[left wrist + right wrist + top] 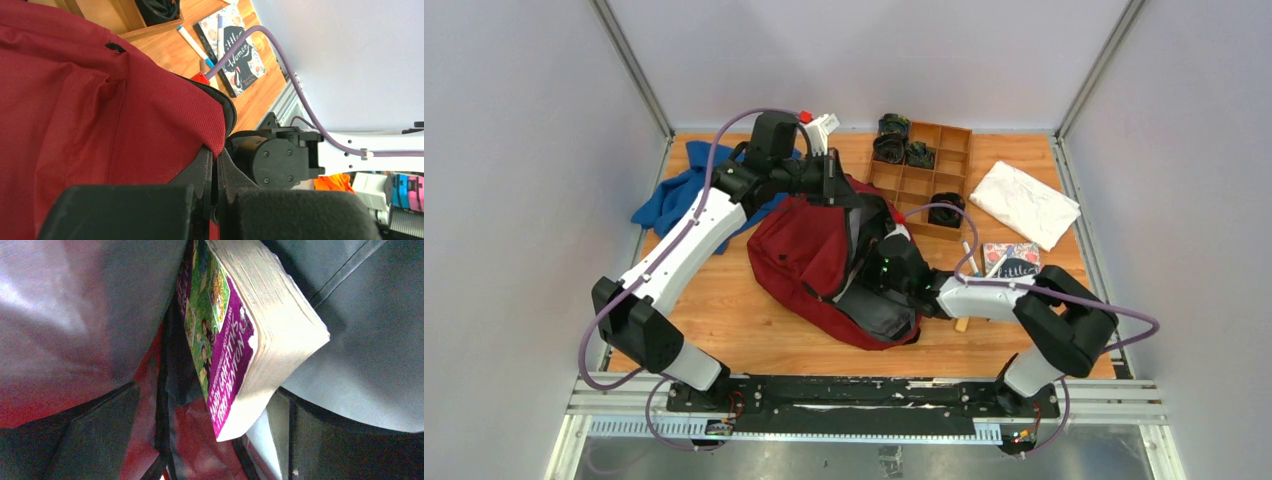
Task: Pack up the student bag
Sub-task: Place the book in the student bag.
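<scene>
The dark red student bag lies in the middle of the table with its opening towards the right. My left gripper is shut on the bag's upper rim; in the left wrist view the red fabric and black zipper edge are pinched between its fingers. My right gripper is inside the opening. In the right wrist view a paperback with a purple spine and green cover sits inside the bag, between the wide-apart fingers, not gripped. The grey lining surrounds it.
A wooden compartment tray with dark items stands at the back. A white cloth lies at back right. A "Little Women" book and markers lie right of the bag. A blue garment lies at back left.
</scene>
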